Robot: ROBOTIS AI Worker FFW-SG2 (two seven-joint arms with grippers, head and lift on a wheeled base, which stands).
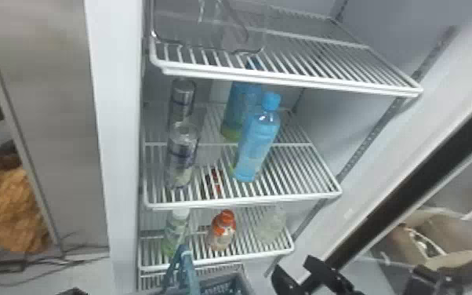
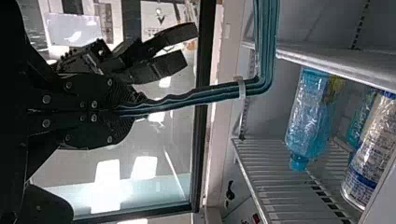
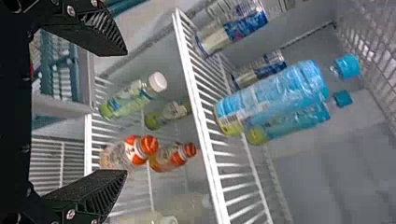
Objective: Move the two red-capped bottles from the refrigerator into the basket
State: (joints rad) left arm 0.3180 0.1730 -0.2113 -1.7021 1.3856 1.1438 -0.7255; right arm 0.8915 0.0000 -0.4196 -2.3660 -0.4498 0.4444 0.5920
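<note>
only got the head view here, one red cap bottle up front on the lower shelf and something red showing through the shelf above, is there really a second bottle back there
Observer: Yes. The right wrist view has a second red-capped bottle on the lower shelf, standing behind the front red-capped bottle.
Operator: ok good, i can see the basket handle poking up too, whats the left hand doing with it
Observer: Holding it. In the left wrist view, the left hand is shut on the basket handle.
</note>
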